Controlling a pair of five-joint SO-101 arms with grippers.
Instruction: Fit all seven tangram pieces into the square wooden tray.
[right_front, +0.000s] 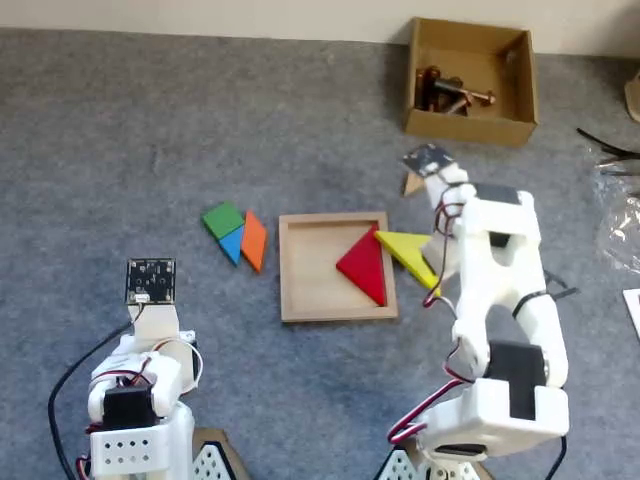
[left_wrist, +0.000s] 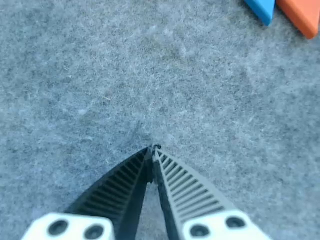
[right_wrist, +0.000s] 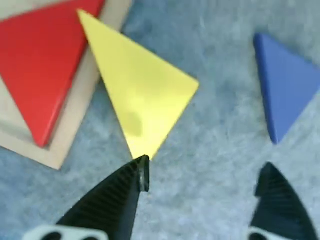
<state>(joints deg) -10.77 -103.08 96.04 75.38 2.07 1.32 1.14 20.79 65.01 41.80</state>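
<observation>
The square wooden tray (right_front: 300, 300) lies mid-table with a red triangle (right_front: 364, 266) inside it. A yellow triangle (right_front: 405, 252) rests mostly on the mat, only its tip over the tray's right rim (right_wrist: 70, 125). My right gripper (right_wrist: 205, 175) stands open low over the mat, one fingertip at the yellow triangle's (right_wrist: 137, 90) near corner. A dark blue triangle (right_wrist: 285, 80) lies beyond its other finger, and the red triangle (right_wrist: 40, 60) shows in the tray. Left of the tray sit green (right_front: 223, 218), light blue (right_front: 232, 244) and orange (right_front: 254, 240) pieces. My left gripper (left_wrist: 152, 150) is shut over bare mat, short of the light blue (left_wrist: 262, 7) and orange (left_wrist: 302, 15) pieces.
A cardboard box (right_front: 470, 120) with metal parts stands at the back right. Cables (right_front: 605, 150) and a plastic bag (right_front: 622, 232) lie at the right edge. A small tan shape (right_front: 412, 184) sits behind the right arm (right_front: 495, 290). Grey felt covers the table.
</observation>
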